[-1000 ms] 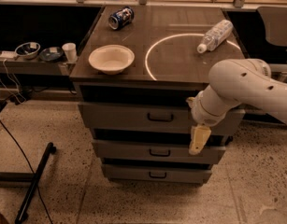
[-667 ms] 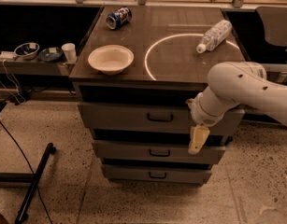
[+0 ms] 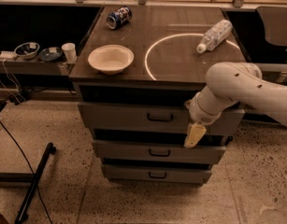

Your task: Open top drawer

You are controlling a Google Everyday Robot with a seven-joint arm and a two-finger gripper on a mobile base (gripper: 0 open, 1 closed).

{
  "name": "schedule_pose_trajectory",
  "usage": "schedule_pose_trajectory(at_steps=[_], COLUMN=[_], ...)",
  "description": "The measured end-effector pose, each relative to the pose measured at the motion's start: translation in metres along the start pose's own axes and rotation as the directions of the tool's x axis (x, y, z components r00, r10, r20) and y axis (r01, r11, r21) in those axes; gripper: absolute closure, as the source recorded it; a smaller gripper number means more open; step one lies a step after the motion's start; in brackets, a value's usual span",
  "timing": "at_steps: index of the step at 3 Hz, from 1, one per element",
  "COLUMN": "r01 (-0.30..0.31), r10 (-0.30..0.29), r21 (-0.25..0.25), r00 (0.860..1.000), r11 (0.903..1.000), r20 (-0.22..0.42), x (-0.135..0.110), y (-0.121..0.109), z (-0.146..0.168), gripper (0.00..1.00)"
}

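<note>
The top drawer [image 3: 124,118] sits in the middle of the frame, just under the tabletop [image 3: 180,71], with its black handle [image 3: 160,118] at the centre of the front. Its front looks flush with the cabinet, and I see no drawer interior, so I judge it to be shut: the opening itself has not begun.

The gripper [image 3: 194,135] hangs at centre right of the frame, pointing down. It is in front of the lower edge of the top drawer, right of the handle and a little below it, and apart from it. From here I can't tell how far open the claw is. I see nothing held in it, and it has no hold on the handle.

So the approach is partly done at best. As I read it, what's left is to take hold of the top edge of the drawer front, right of the handle, and pull the drawer straight out towards the bottom of the frame. I need to be sure I catch this edge and not the one on the middle drawer [image 3: 133,150] just below.

On the tabletop the bowl [image 3: 111,59], can [image 3: 118,17] and bottle [image 3: 214,35] lie well clear of the drawer front.
</note>
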State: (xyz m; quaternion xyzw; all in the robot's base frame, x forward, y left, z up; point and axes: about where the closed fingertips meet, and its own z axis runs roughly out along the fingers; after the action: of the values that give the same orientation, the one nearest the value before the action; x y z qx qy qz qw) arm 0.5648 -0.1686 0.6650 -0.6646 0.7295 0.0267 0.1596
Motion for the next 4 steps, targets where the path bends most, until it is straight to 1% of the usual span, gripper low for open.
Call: schedule_pose_trajectory(at_steps=[1, 2, 3, 4], r01=[-0.017, -0.027, -0.04, -0.045], r10=[0.017, 0.027, 0.041, 0.047], r21=[0.0, 0.001, -0.003, -0.016], r00=[1.0, 0.999, 0.997, 0.994], r11=[0.9999, 0.9996, 0.9992, 0.9988], r20=[0.022, 0.039, 0.072, 0.097], x=[0.0, 0.0, 0.0, 0.0], y=[-0.004, -0.006, -0.001, 0.01], z=[0.001, 0.001, -0.006, -0.016], gripper=[0.18, 0.2, 0.36, 0.36])
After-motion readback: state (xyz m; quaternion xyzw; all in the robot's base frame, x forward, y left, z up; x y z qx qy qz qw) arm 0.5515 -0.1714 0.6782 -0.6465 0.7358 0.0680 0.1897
